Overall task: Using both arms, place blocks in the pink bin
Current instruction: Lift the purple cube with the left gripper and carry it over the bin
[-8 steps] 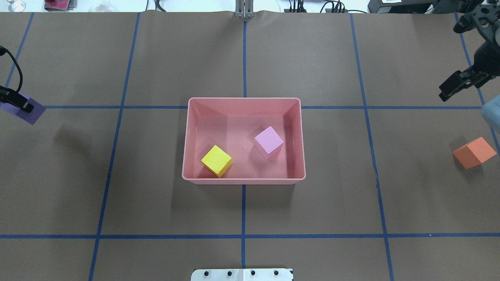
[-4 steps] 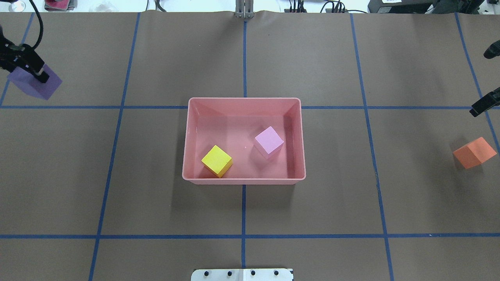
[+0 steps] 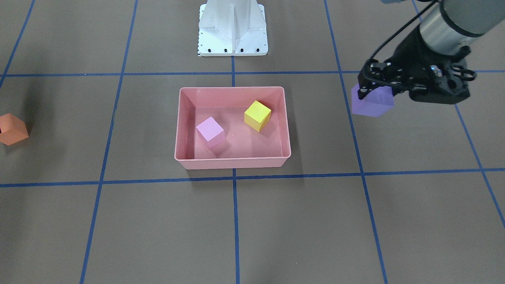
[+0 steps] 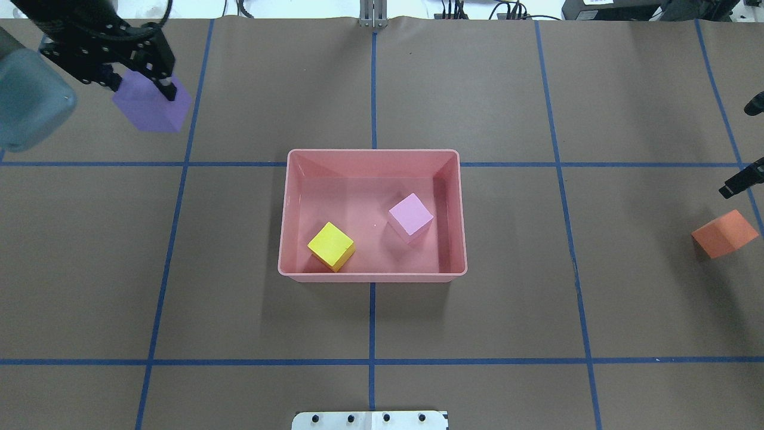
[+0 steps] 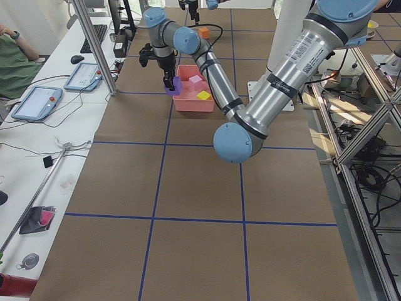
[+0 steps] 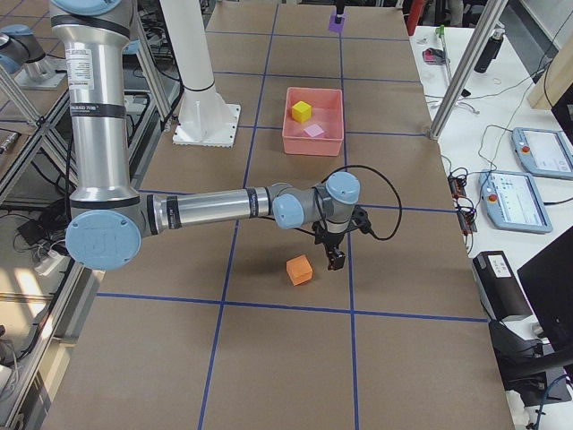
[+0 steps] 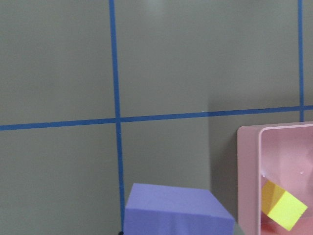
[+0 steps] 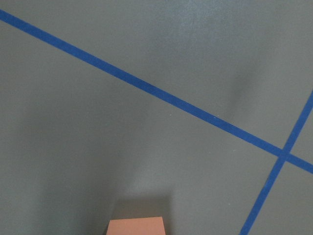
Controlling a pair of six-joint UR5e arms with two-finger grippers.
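At the middle of the brown table (image 4: pixel 477 310), seen from overhead, we find the pink bin (image 4: pixel 373 276) resting over a crossing of the blue tape lines (image 4: pixel 561 164). Two blocks lie on its floor, apart from each other. The yellow block (image 4: pixel 330 245) is at 8 o'clock from the bin's centre, near the front wall, and the light pink block (image 4: pixel 410 216) is at 3 o'clock, near the right-hand wall. Both sit turned out of line with the walls.

Out at 10 o'clock from the bin, well apart from it, the left gripper (image 4: pixel 143 89) has its jaws closed on the purple block (image 4: pixel 153 106). One black finger (image 4: pixel 171 92) presses on the face nearest the bin. From the camera at the table's left end we see this block held clear of the table. In the left wrist view it sits at the bottom edge, with the bin's corner and the yellow block at 3 o'clock from it.

At 3 o'clock from the bin, far off, the orange block (image 4: pixel 724 233) stands alone on the table. The right gripper (image 4: pixel 747 144) is at 12 o'clock from it, jaws spread wide and holding nothing. Its nearer finger (image 4: pixel 739 184) is close to the block but not touching. The right wrist camera catches only a strip of the block at 6 o'clock of its picture. The white base (image 4: pixel 370 421) stands at 6 o'clock from the bin.
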